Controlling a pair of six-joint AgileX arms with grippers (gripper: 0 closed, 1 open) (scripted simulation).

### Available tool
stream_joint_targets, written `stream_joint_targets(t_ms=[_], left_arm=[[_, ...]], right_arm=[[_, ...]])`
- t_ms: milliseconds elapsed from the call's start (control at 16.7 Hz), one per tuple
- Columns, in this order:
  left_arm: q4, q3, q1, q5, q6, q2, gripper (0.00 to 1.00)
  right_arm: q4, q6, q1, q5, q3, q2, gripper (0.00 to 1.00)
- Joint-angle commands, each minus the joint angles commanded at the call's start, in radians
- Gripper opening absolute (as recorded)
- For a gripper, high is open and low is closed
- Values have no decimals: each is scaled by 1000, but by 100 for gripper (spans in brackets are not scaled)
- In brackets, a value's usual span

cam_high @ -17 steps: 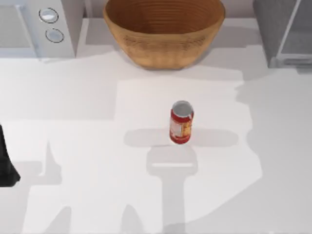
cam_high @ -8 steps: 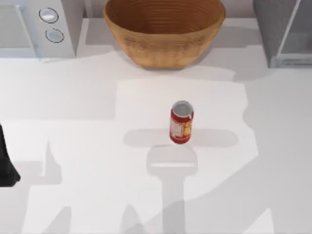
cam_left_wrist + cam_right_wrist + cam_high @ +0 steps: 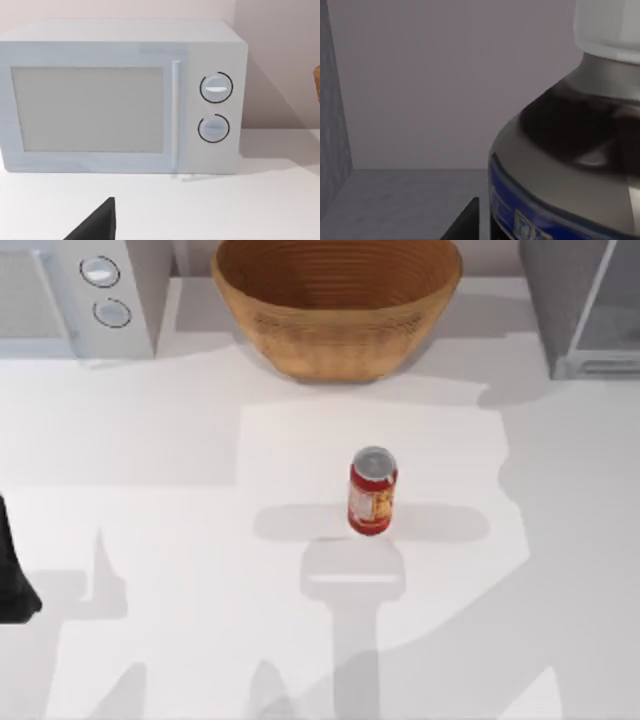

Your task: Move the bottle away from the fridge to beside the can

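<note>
Looming close before right gripper (image 3: 465, 225) (grip state unclear): bottle (image 3: 570, 150), w/ white cap.

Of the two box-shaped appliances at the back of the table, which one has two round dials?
The white appliance at the back left; its two round dials sit beside its door. The grey fridge at the back right has none.

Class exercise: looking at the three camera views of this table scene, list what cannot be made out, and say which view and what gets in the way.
- Bottle: right wrist view, so close that its base and much of its label run past the picture's edge.
- Fridge: top view, cut by the top right corner.
- Microwave: top view, cut by the top left corner.
- Left gripper: left wrist view, just one dark finger tip at the edge, so open or shut is unclear.
- Can: top view, label text too small to read.
</note>
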Motion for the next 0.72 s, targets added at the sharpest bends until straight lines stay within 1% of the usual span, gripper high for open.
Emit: stream_joint_targets(t_ms=[420,480,720], left_arm=[[0,0,0,0,0,0,100],[0,0,0,0,0,0,100],[0,0,0,0,0,0,100]], right_arm=[[0,0,0,0,0,0,2],[0,0,0,0,0,0,0],[0,0,0,0,0,0,0]])
